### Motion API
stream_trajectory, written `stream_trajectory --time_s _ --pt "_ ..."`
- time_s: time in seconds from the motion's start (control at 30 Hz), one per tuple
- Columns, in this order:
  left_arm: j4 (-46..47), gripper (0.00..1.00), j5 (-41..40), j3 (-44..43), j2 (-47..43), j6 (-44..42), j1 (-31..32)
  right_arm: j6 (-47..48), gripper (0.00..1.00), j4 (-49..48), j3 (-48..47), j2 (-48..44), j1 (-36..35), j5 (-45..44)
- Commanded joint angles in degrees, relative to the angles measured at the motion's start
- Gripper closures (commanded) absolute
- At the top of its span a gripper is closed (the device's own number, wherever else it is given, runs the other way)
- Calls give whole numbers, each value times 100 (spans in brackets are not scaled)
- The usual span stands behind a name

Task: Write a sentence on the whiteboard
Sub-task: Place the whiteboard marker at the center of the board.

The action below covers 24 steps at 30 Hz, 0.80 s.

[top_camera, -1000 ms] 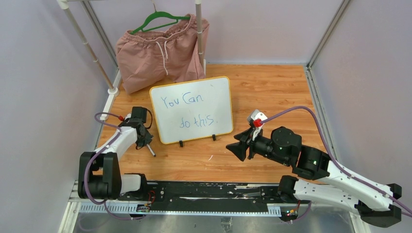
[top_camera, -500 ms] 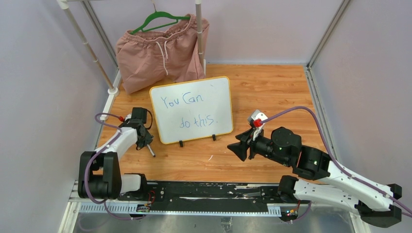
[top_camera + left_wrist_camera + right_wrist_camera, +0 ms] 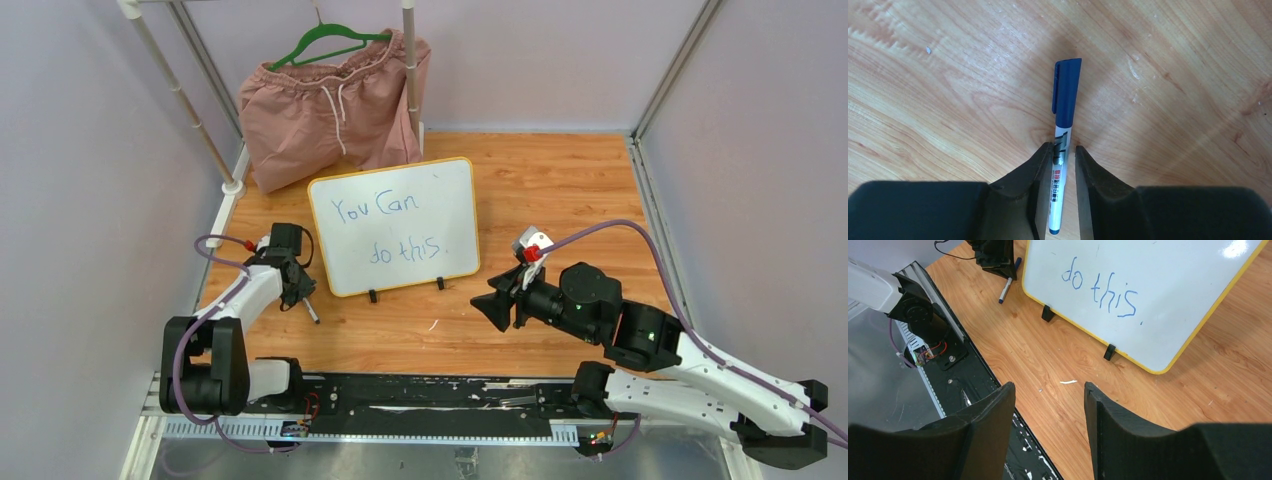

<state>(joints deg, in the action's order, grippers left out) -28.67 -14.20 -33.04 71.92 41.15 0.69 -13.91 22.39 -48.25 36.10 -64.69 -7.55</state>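
The whiteboard point(image 3: 450, 200) with its yellow frame stands tilted on two black feet at mid-table. The sentence point(image 3: 405, 230) reads "You Can do this." in blue, and its lower line point(image 3: 1100, 290) shows in the right wrist view. A blue-capped white marker point(image 3: 1066, 105) lies on the wood left of the board. My left gripper point(image 3: 1064, 150) straddles its barrel, open by a narrow margin, with a gap on the right side. The marker's end point(image 3: 311, 311) pokes out below that gripper point(image 3: 298, 292). My right gripper point(image 3: 492, 305) hovers open and empty, right of the board's feet.
Pink shorts point(image 3: 335, 105) hang on a green hanger from a white rack point(image 3: 180, 95) at the back left. A small white scrap point(image 3: 1068, 382) lies on the wood before the board. The black base rail point(image 3: 430, 395) runs along the near edge.
My left gripper's jaws have parted slightly around the marker, which stays on the table. The right arm has barely shifted.
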Motion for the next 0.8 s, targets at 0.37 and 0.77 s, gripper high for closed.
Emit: stream_trajectory --time_s 0.37,0.77 --pt "160 57 57 238 157 8 -51 -90 43 99 -26 -85 48 -181" --pt "24 55 -53 258 8 40 -51 -85 43 101 -10 -85 53 -220"
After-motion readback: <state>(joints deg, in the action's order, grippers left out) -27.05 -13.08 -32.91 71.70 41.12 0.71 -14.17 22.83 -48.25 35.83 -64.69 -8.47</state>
